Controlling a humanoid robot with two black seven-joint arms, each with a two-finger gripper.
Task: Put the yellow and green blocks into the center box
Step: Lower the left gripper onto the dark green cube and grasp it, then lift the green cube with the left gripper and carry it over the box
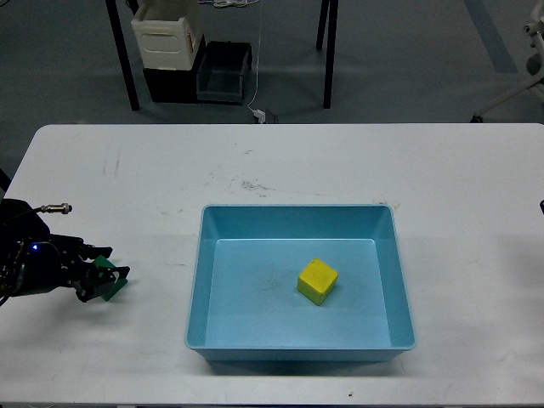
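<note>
White table [127,170], yellow block [317,280] inside blue tray [196,280], crates [191,55] behind

White table [127,170] with scuff marks, light-blue tray [196,280] resting on it near the front edge

- The tray [300,285] sits on the table [153,178], nearer the table's front edge than its back edge, about midway between the left and right edges.
- One block [317,280] lies inside the tray on its floor, a little right of the floor's middle, apart from all four walls.
- The left gripper [109,281] is over the table near its left edge, left of the tray and well apart from it.
- A second block [106,284] sits between that gripper's fingers.
- Beyond the table's back edge, crates [223,72] stand on the floor, toward the left.
</note>
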